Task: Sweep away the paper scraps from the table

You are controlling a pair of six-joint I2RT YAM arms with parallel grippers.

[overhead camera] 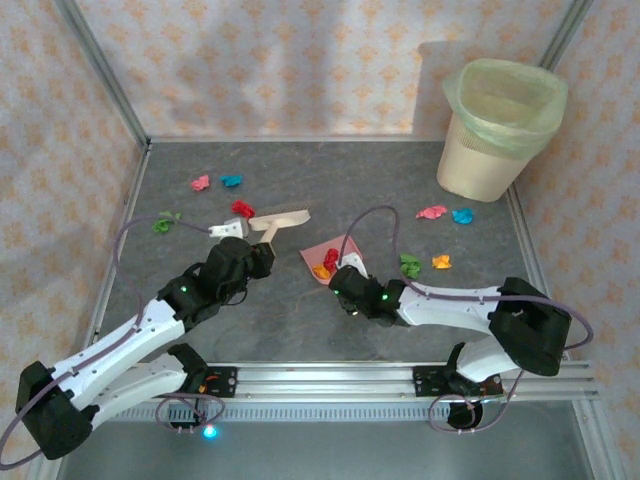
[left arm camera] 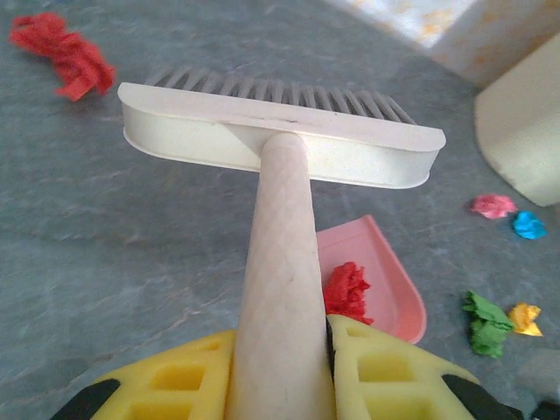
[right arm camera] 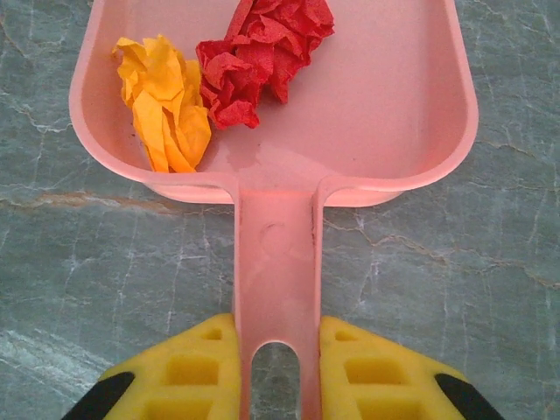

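The right gripper [right arm camera: 276, 372] is clamping the handle of the pink dustpan [right arm camera: 402, 105], which is lying flat on the table [overhead camera: 290, 320]. Inside the dustpan, a red scrap [right arm camera: 262, 48] and an orange scrap [right arm camera: 162, 96] are sitting side by side. The left gripper [left arm camera: 280, 372] is squeezing the handle of the brush [left arm camera: 280, 144] (cream, with grey bristles), whose head is held in the air just left of the dustpan. A loose red wad [overhead camera: 242, 208] is lying beyond the brush, left of the dustpan. A green wad [overhead camera: 409, 265] and an orange wad [overhead camera: 441, 262] are lying near the dustpan's right.
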